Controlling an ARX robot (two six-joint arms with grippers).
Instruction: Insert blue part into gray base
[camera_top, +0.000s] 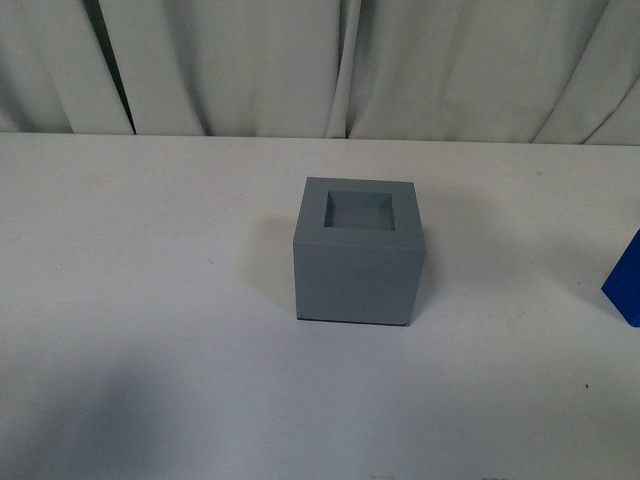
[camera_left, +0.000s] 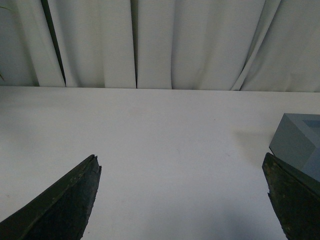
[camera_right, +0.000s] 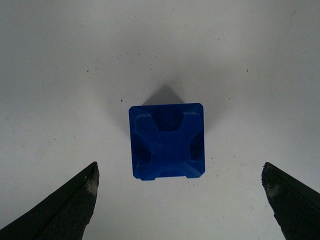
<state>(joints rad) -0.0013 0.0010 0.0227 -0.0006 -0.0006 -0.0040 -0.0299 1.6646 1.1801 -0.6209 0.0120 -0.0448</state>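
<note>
The gray base (camera_top: 357, 250) stands on the white table near the middle of the front view, its square socket facing up and empty. Its corner also shows in the left wrist view (camera_left: 300, 142), just beyond one finger. The blue part (camera_top: 625, 285) shows only as a sliver at the right edge of the front view. In the right wrist view the blue part (camera_right: 167, 141) is seen from above, standing on the table. My right gripper (camera_right: 180, 172) is open above it, fingers wide on either side, not touching. My left gripper (camera_left: 180, 165) is open and empty over bare table.
The white table (camera_top: 150, 300) spreads around the base. A pale curtain (camera_top: 300, 60) hangs behind the table's far edge. Neither arm shows in the front view.
</note>
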